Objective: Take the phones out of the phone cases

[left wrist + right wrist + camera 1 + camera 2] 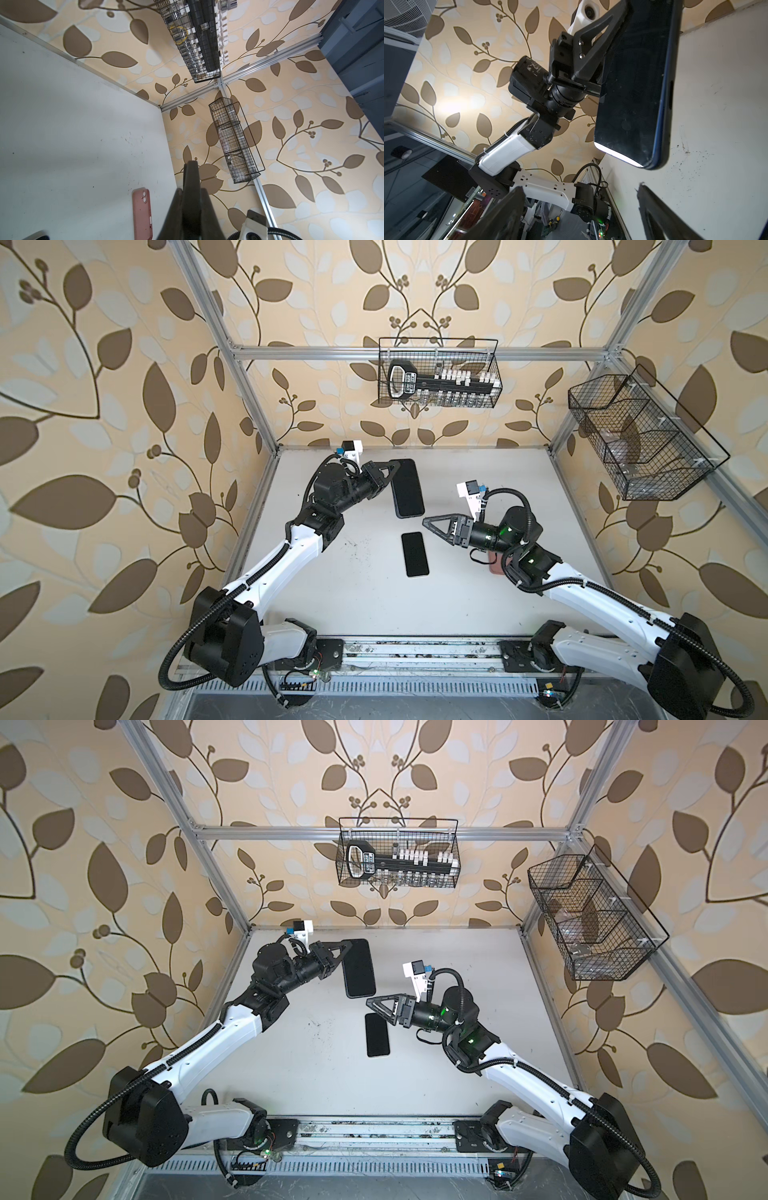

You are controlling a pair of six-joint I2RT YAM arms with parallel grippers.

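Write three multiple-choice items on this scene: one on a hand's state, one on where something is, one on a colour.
1. The right hand is:
A. shut on a case
B. open and empty
C. shut on a cable

2. The large dark blue-edged phone is:
A. in the right hand
B. flat under the right arm
C. clamped in the left hand

3. The soft phone case lying on the white table is:
A. pink
B. green
C. yellow

Key:
1 B: in the right wrist view its fingers stand wide apart with nothing between them.
2 C: both top views show the left hand pinching the phone's edge.
3 A: the left wrist view shows it pink.
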